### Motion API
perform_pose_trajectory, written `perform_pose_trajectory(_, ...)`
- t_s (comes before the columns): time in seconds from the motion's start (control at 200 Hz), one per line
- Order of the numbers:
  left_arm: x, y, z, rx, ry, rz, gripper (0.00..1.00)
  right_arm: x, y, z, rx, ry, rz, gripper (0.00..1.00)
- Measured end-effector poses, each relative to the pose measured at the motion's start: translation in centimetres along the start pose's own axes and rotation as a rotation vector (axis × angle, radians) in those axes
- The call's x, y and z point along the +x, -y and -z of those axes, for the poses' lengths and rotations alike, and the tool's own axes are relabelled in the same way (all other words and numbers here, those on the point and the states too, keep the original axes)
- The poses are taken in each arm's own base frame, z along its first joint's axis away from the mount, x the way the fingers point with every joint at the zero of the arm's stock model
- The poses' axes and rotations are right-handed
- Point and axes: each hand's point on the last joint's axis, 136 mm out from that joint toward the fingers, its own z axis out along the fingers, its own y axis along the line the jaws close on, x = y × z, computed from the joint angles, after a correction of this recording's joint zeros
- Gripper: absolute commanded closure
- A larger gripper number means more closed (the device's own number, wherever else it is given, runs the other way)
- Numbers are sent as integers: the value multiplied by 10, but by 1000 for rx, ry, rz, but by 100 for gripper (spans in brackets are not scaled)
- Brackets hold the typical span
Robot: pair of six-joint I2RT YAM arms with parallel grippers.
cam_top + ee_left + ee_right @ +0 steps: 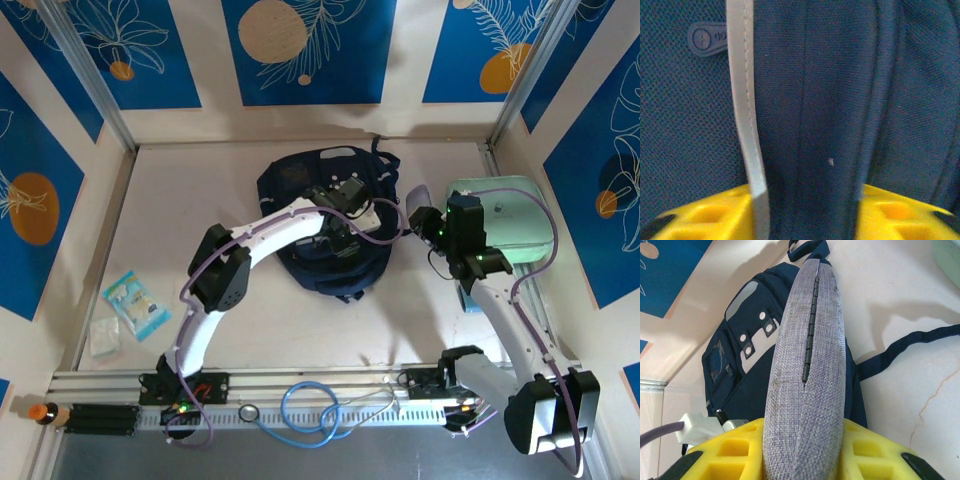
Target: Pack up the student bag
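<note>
The table [200, 200] is walled on three sides, with bare surface left of the bag [290, 185] and between it and the near rail. The bag lies flat at the middle of the table, toward the far wall, its top handle pointing away from the arms. One strap [910, 347] trails off its right edge across the tabletop.

The mint case [500, 225] sits well right of the bag, against the right wall. The right arm crosses its near edge.

The left gripper [345, 232] is down on the bag's middle. In the wrist view its jaws are closing on a raised fold of navy fabric [830, 100], and the pale stripe [745, 100] runs just inside the left finger [705, 215].

The right gripper [805, 425] grasps a grey zipped pouch [810, 340], held edge-up, just beside the bag's right edge.

A blue cable [310, 405] loops on the near rail. Two packets, one blue [135, 303] and one white [103, 337], lie near the left wall, well apart from the bag.
</note>
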Motion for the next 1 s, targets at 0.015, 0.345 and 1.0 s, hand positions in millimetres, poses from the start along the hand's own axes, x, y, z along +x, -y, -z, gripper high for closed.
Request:
perform_pose_trajectory(0.015, -1, 0, 0, -4, 0, -7, 67, 0, 0, 0, 0, 1, 0, 75)
perform_pose_trajectory(0.345, -16, -4, 21, 21, 113, 90, 98, -5, 3, 11, -23, 27, -26, 74)
perform_pose_trajectory(1.0, -53, -81, 132, -106, 508, 376, 100, 62, -33, -10, -188, -221, -25, 75)
